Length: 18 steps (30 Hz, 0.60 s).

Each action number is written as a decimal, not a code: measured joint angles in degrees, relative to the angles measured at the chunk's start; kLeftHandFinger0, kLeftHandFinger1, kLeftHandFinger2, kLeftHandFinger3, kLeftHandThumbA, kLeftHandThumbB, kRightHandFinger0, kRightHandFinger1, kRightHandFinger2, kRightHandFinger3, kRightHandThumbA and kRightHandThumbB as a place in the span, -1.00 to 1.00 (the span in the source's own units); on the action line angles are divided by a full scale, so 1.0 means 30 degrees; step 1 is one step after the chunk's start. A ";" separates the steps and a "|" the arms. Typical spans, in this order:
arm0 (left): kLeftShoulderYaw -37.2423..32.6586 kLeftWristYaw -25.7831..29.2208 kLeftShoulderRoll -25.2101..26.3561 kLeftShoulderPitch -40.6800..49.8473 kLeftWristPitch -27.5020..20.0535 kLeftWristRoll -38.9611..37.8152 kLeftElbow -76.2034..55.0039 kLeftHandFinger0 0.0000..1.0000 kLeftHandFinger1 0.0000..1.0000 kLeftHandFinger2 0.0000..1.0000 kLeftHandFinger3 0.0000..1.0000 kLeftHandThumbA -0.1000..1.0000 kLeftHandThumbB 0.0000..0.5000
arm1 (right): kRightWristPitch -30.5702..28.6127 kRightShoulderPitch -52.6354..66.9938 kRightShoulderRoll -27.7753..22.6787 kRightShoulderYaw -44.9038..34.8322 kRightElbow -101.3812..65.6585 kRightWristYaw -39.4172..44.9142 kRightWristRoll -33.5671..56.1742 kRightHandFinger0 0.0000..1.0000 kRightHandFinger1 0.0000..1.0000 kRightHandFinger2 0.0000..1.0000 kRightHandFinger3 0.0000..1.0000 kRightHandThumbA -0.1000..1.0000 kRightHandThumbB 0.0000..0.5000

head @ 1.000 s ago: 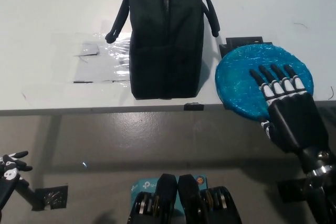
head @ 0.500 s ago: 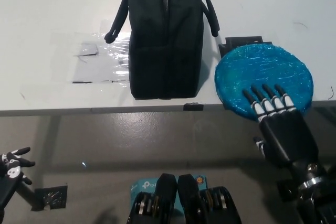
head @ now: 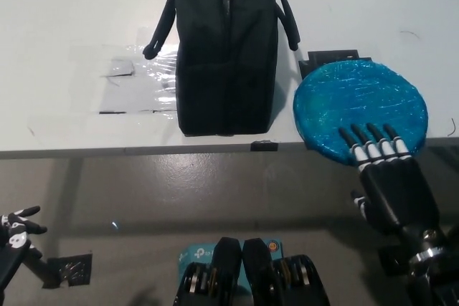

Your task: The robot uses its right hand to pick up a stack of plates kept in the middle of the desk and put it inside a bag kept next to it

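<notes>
Descent is the story here: the black right hand (head: 391, 180), which a second ago hung flat over the top of the plates (head: 361, 109) with its fingers reaching toward the middle, has sunk lower. Now only the fingertips (head: 369, 136) overlap the near rim, and the palm hangs off the desk (head: 72, 12) edge over the floor. Fingers are straight and side by side, slightly spread, holding nothing. The blue stack itself hasn't budged through any of this; it sits at the desk's near edge, wrapped in shiny film, its rim poking a little past the edge, just beside the black bag (head: 228, 48). The bag stands upright to the stack's left, handles drooping either side, its top opening near the upper edge of the picture.

So no grip yet, and the lowering looks to me like a reset, perhaps to come in at the overhanging rim from below rather than pressing down from above. That's a guess. A flat hand on top was never going to lift it. Down at the lower left, the black left hand (head: 14, 226) rests low and well away from the desk, fingers loosely apart, taking no part
</notes>
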 measured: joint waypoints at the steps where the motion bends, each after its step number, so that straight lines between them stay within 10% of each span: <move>1: -0.0001 -0.0011 0.0022 0.0034 -0.0002 -0.0003 0.0000 -0.31 0.08 0.39 0.62 -1.00 -0.82 | 0.0025 -0.0188 -0.0033 -0.0044 0.0130 -0.0014 -0.0103 1.00 1.00 1.00 1.00 0.67 1.00; 18: -0.0175 -0.0586 0.0046 -0.0036 -0.0049 -0.0014 0.0003 -0.38 0.03 0.27 0.51 -1.00 -0.79 | 0.0145 -0.1514 0.0460 0.0104 0.2942 -0.1190 -0.0611 1.00 1.00 1.00 1.00 0.54 1.00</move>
